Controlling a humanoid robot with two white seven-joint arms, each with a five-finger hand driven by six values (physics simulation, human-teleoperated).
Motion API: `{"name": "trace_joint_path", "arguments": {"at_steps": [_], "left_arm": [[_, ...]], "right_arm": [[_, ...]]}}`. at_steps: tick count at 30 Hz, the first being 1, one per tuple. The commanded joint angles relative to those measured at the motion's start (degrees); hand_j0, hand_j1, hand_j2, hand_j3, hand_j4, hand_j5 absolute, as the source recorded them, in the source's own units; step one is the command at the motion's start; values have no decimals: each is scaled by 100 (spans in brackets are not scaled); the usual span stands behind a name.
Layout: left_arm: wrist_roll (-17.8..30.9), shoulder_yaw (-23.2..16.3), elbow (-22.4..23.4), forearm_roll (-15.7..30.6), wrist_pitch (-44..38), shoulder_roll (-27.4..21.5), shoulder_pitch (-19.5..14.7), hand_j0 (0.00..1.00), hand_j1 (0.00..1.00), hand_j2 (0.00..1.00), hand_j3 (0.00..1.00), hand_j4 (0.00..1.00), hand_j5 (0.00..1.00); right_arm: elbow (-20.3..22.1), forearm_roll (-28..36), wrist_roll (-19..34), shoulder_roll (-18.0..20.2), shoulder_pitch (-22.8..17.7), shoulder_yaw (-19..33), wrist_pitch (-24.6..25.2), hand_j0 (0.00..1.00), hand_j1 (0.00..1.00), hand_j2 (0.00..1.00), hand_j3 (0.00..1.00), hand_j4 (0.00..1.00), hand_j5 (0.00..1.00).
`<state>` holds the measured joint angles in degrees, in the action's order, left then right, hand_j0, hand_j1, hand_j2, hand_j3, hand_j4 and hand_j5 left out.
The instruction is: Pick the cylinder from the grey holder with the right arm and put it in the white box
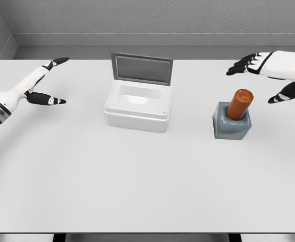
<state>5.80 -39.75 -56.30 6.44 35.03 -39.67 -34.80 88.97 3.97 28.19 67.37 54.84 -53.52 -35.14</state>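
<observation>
Far left: left robot hand [39, 83], fingers spread, holding nothing, resting above the worktop [137, 186]. Centre: white box [138, 107], lid raised, interior bare. Right of centre: grey holder [231, 125] with orange cylinder [239, 104] seated in it, tilted. Far right: right robot hand [268, 75], fingers apart, empty, near the cylinder but not touching. Judged stage: approach only; grasp, lift, transfer to box all outstanding.
</observation>
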Motion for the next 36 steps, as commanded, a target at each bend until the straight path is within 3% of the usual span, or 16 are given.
{"name": "trace_joint_path", "arguments": {"at_steps": [1, 7, 10, 17, 20, 26, 29, 31, 36], "left_arm": [[0, 20, -4, 33, -3, -6, 0, 100, 100, 100, 100, 100, 100], [105, 46, -4, 33, -3, 3, -9, 100, 100, 100, 100, 100, 100], [131, 55, -4, 33, -3, 12, -18, 100, 100, 100, 100, 100, 100], [158, 46, 5, 33, -3, 179, -35, 100, 100, 100, 100, 100, 100], [430, 72, 84, 50, -3, 381, -105, 100, 100, 100, 100, 100, 100], [518, 195, 190, 463, -3, 530, -237, 100, 100, 100, 100, 100, 100], [1230, 195, 541, 956, -3, 759, -413, 100, 100, 100, 100, 100, 100], [1291, 195, 691, 1070, -3, 908, -492, 100, 100, 100, 100, 100, 100], [2091, 213, 1121, 1501, -3, 1110, -694, 100, 100, 100, 100, 100, 100]], "right_arm": [[23, 51, 20, 4, 0, -54, 14, 100, 100, 100, 100, 100, 100], [-108, 16, 12, -207, 44, -168, 14, 100, 100, 100, 100, 100, 100], [-372, -10, 47, -286, 70, -352, 14, 100, 100, 100, 100, 100, 100], [-354, -19, 425, -277, 79, -555, 14, 100, 100, 100, 100, 100, 100], [-328, -19, 425, -348, 167, -546, 14, 100, 100, 100, 100, 100, 100], [-346, -46, 681, -682, 246, -563, 14, 100, 100, 100, 100, 100, 100], [-398, -63, 681, -682, 255, -528, 14, 100, 100, 100, 100, 100, 100], [-416, -63, 681, -682, 299, -493, 14, 100, 100, 100, 100, 100, 100], [-759, -72, 681, -690, 299, -546, 14, 100, 100, 100, 100, 100, 100]]}}
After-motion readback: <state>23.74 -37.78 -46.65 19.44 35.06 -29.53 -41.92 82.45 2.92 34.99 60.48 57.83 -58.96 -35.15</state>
